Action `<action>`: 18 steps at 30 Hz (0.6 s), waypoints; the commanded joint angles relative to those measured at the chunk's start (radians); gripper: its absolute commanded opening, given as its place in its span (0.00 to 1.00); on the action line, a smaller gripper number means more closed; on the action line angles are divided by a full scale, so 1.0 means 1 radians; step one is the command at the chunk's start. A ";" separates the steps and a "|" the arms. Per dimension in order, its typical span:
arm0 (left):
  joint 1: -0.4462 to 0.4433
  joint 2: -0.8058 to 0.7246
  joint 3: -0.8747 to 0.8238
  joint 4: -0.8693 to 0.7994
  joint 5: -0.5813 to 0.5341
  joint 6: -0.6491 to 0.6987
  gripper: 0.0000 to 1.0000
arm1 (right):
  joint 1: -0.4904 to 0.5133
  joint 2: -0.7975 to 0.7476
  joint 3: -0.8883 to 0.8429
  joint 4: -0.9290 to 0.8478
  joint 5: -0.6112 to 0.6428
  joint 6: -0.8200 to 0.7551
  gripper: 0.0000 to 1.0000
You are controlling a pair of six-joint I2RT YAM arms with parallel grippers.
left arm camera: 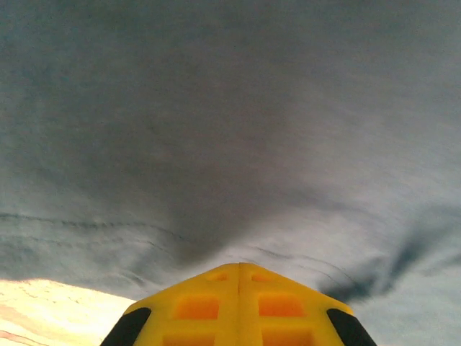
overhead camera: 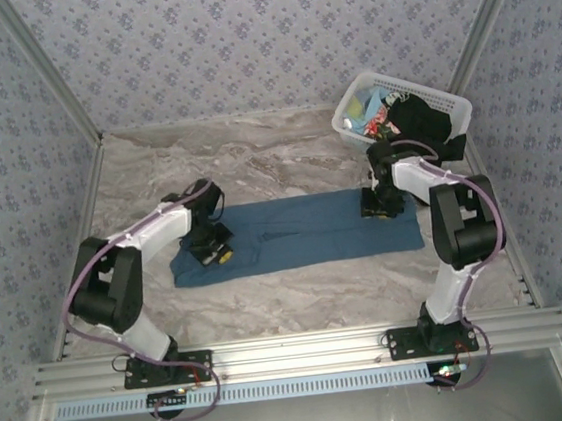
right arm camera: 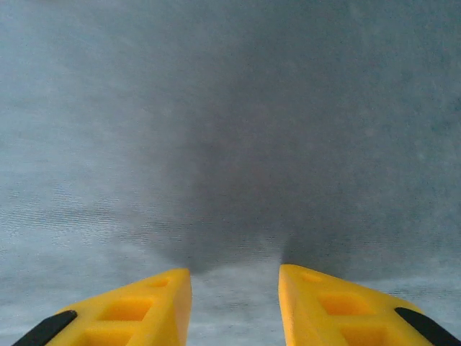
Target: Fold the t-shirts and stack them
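- left gripper (overhead camera: 210,250): down on the L end of the blue t-shirt (overhead camera: 303,230). In the wrist view its yellow tips meet, clenched, w/ creases in the cloth running toward them. Can't tell whether a layer is actually pinched btwn them.
- blue t-shirt: lies in the middle of the table (overhead camera: 255,158) as a long flat band running L-R btwn the two arms.
- Handling (judged): soft, light, limp, no stiffness, so prob. sags & drags if lifted at one end. Best taken at both ends together, pinching all layers at the edge.
- Hard to read: sleeves, collar & no. of layers. The band looks plain from above, and the right wrist view is too close & blurry to place an edge.
- right gripper (overhead camera: 379,206): over the R end of the band, jaws apart w/ bare cloth under the gap, nothing held.
- basket (overhead camera: 349,129): far R corner. The black t-shirt (overhead camera: 422,120) drapes over its rim, and light blue/multicoloured cloth (overhead camera: 371,110) is bunched inside. No. of pieces unclear, and the R arm cuts off its near side.
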 commanded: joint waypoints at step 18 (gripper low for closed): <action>0.190 0.867 1.168 -0.168 0.094 0.276 0.02 | 0.310 -0.139 -0.281 -0.003 -0.209 0.538 0.39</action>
